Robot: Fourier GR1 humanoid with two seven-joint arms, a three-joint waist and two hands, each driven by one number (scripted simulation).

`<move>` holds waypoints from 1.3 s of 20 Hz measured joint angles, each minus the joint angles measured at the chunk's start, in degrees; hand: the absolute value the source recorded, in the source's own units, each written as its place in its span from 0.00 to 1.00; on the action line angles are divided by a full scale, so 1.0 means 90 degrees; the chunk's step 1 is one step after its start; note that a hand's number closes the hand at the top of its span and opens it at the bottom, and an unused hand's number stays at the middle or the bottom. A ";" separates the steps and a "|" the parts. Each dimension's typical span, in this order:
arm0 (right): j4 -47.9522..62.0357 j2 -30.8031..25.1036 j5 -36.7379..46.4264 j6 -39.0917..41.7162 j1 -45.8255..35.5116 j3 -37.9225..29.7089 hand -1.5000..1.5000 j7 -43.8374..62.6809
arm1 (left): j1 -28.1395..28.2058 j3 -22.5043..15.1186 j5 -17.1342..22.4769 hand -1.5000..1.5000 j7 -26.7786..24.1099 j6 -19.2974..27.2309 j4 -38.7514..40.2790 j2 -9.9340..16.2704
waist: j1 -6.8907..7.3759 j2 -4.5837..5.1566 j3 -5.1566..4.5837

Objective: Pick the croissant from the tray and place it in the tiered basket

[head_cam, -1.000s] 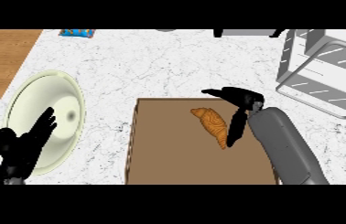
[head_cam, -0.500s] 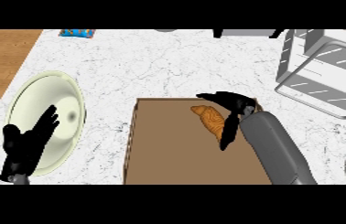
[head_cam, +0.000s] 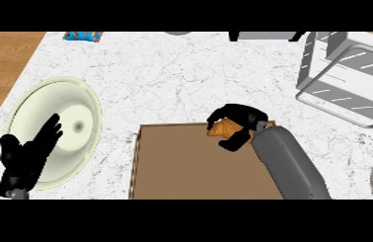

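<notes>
The black right hand point(head_cam: 237, 122) sits at the far right corner of the flat brown tray point(head_cam: 189, 167), its fingers curled around the golden-brown croissant point(head_cam: 224, 129). A second ago the croissant lay bare on the tray with the hand just beside it; now only an orange patch shows. The black left hand point(head_cam: 25, 157) rests open over the pale round plate point(head_cam: 73, 112). The white wire tiered basket point(head_cam: 339, 73), far right on the white marble table point(head_cam: 175, 73), is cut off.
</notes>
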 measured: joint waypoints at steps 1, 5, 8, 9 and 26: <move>0.0040 -0.0009 0.0049 -0.0097 0.0024 0.0001 1.00 -0.0149 | 0.0016 0.0021 0.0005 0.50 0.0044 -0.0021 -0.0054 0.0007 | 0.0005 -0.0002 0.0001; -0.0146 0.0058 0.0054 -0.0353 0.0256 -0.0114 1.00 -0.0296 | -0.0143 0.0096 -0.0004 0.50 0.0053 -0.0071 0.0082 0.0015 | -0.0008 0.0012 0.0006; -0.0585 -0.0007 -0.0046 -0.0311 0.0434 -0.0286 1.00 -0.0162 | -0.0104 0.0122 -0.0080 0.50 -0.0015 -0.0057 0.0138 -0.0010 | -0.0015 0.0028 0.0017; -0.0644 -0.0037 -0.0066 -0.0320 0.0452 -0.0359 1.00 -0.0143 | -0.0034 0.0108 -0.0100 0.50 0.0046 -0.0032 0.0010 -0.0046 | -0.0010 0.0030 0.0019; -0.1648 0.0555 0.2881 -0.3852 -0.1434 -0.0296 1.00 0.6092 | -0.0083 0.0045 -0.0198 0.50 -0.0001 -0.0042 0.0136 -0.0129 | 0.0053 -0.0034 0.0003</move>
